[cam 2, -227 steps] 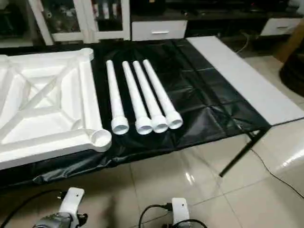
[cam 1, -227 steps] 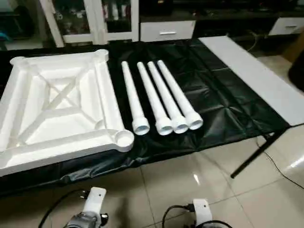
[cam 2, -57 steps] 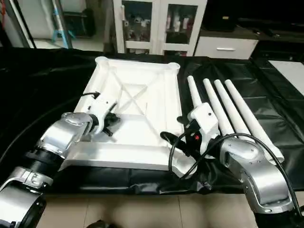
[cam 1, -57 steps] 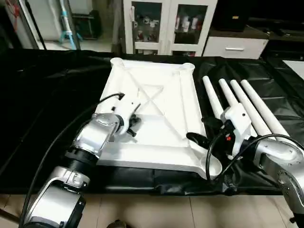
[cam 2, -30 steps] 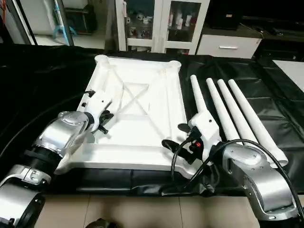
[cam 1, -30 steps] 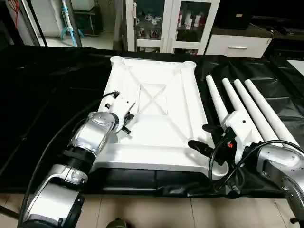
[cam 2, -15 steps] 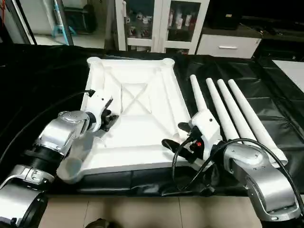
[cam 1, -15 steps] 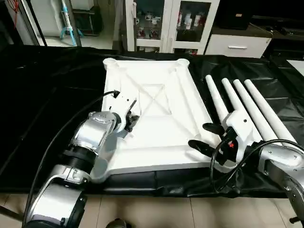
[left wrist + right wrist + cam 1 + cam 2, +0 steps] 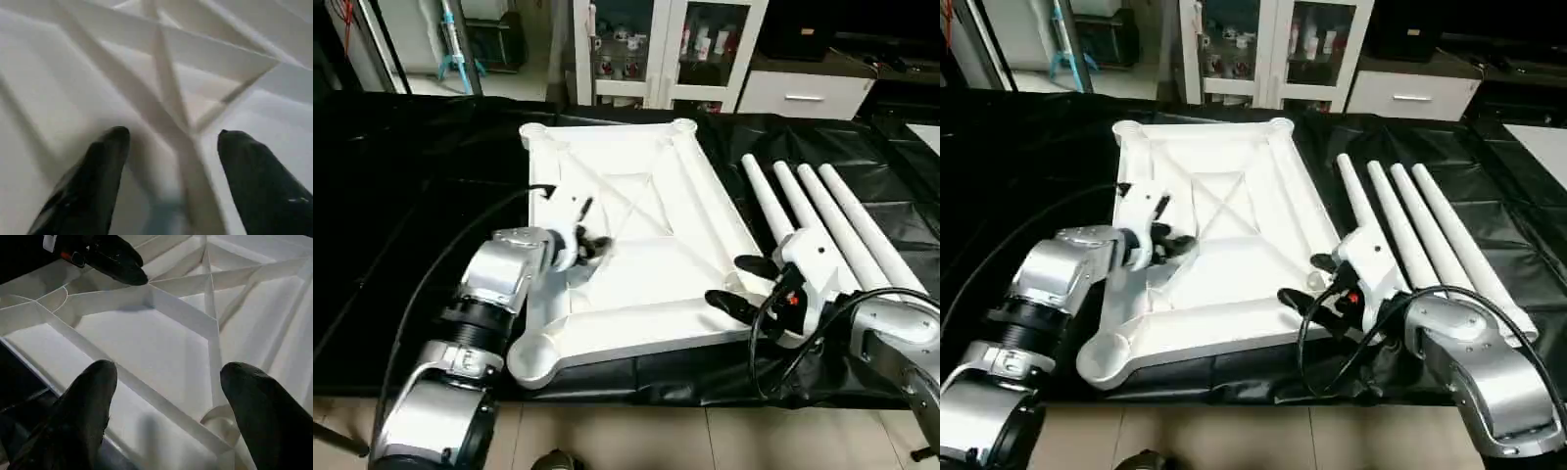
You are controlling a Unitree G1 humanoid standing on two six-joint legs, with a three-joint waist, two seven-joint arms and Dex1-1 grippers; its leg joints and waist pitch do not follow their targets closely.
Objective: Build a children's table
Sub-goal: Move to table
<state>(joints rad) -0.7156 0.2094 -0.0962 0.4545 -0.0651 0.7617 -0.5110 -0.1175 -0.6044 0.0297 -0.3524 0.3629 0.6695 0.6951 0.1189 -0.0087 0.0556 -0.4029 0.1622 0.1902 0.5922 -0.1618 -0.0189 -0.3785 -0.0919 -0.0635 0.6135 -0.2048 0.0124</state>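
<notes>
The white plastic rectangular tabletop (image 9: 626,235), ribbed underside up, lies askew on the black-covered surface (image 9: 401,196). The left claw (image 9: 168,147) is spread astride a rib at the tabletop's 9 o'clock side. The right claw (image 9: 736,284) is spread over the 4 o'clock edge, four white tubular legs (image 9: 822,220) lying just beyond at 3 o'clock.

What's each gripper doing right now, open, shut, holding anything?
Left gripper: open, fingers either side of a rib of the tabletop, not clamped.
Right gripper: open, holding nothing, at the tabletop's near edge.

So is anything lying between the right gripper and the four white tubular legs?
Nothing visible does. The right gripper, fingers apart, hovers over the near right edge of the upturned white plastic tabletop; the four white tubular legs lie just beyond on bare black table cover.
</notes>
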